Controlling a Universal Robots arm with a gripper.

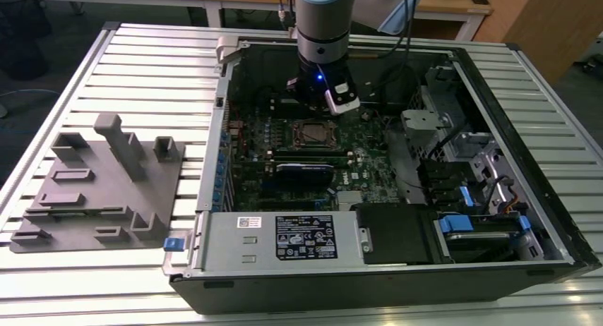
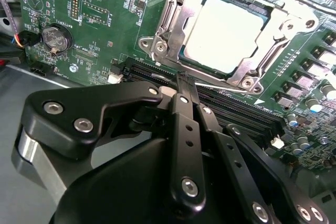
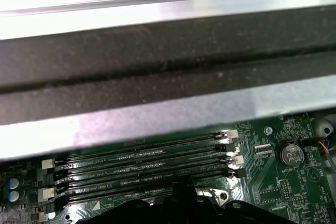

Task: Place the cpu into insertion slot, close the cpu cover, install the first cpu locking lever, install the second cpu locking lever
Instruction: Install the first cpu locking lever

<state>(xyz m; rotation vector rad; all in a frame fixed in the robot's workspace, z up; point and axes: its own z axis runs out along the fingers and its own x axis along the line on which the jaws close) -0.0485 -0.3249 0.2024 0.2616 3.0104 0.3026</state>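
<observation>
In the second wrist view the cpu (image 2: 224, 27), a pale silver square, lies in the insertion slot (image 2: 245, 81). The cpu cover (image 2: 172, 20), a silver frame with a window, lies flat over it. A thin metal locking lever (image 2: 218, 86) runs along the socket's near side. My gripper (image 2: 182, 80) is shut, its black fingertips (image 2: 184, 100) together right at that lever, at the socket's edge. In the exterior view the gripper (image 1: 315, 104) hangs inside the open computer case, just behind the insertion slot (image 1: 315, 134).
Long black memory slots (image 2: 236, 109) run beside the socket and under the fingers, and a coin battery (image 2: 56, 36) sits on the green board. The case holds a power supply (image 1: 282, 238) and drive bays (image 1: 481, 224). A grey fixture plate (image 1: 99, 185) lies on the table at the exterior view's left.
</observation>
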